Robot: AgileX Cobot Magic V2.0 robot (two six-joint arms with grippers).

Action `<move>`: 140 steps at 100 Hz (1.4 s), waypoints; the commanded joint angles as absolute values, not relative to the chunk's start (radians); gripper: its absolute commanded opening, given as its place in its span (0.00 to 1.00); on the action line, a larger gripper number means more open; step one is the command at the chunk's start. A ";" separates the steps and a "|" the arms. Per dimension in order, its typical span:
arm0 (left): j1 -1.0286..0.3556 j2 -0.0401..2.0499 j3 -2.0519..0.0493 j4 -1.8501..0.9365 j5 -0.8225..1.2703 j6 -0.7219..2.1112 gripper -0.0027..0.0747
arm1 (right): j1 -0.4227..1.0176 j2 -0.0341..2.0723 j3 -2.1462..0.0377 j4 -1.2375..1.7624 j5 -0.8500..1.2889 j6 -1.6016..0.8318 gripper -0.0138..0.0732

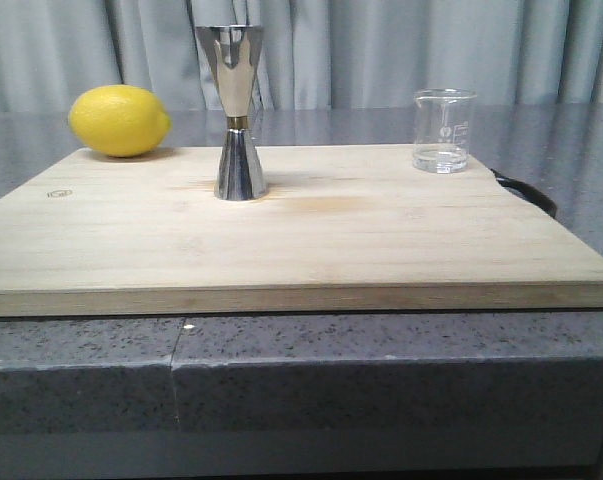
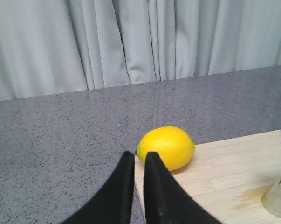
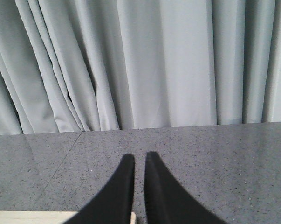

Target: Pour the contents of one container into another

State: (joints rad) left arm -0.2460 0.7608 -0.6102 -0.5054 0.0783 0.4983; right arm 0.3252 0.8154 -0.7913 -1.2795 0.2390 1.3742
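Note:
The small clear glass beaker (image 1: pixel 443 131) stands at the back right corner of the wooden board (image 1: pixel 311 240), with a little clear liquid in its bottom. The tall steel jigger (image 1: pixel 238 110) stands upright at the board's middle back; its base (image 2: pixel 280 193) shows at the edge of the left wrist view. My left gripper (image 2: pixel 139 156) is shut and empty, hovering over the board's left edge near the lemon. My right gripper (image 3: pixel 139 157) is shut and empty, over grey counter by a board corner (image 3: pixel 28 217). Neither gripper shows in the front view, and the beaker is out of both wrist views.
A yellow lemon (image 1: pixel 119 120) lies at the board's back left corner, also in the left wrist view as the lemon (image 2: pixel 166 147). A dark curved object (image 1: pixel 526 190) pokes out behind the board's right edge. Grey curtains (image 3: pixel 140 60) hang behind the counter.

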 commanded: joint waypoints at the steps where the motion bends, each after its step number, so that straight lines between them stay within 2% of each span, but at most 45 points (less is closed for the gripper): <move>1: -0.241 0.761 -0.639 -0.517 0.000 0.488 0.01 | 0.324 0.806 -0.822 -1.297 0.228 1.375 0.09; 117: -0.241 0.758 -0.636 -0.506 -0.022 0.492 0.01 | 0.324 0.806 -0.822 -1.297 0.228 1.375 0.08; 140: -0.123 0.540 -0.438 -0.516 -0.038 0.492 0.01 | 0.324 0.806 -0.822 -1.297 0.228 1.375 0.08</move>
State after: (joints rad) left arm -0.1715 0.6418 -0.4972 -0.5056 0.0324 0.4976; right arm 0.3252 0.8154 -0.7913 -1.2795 0.2411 1.3742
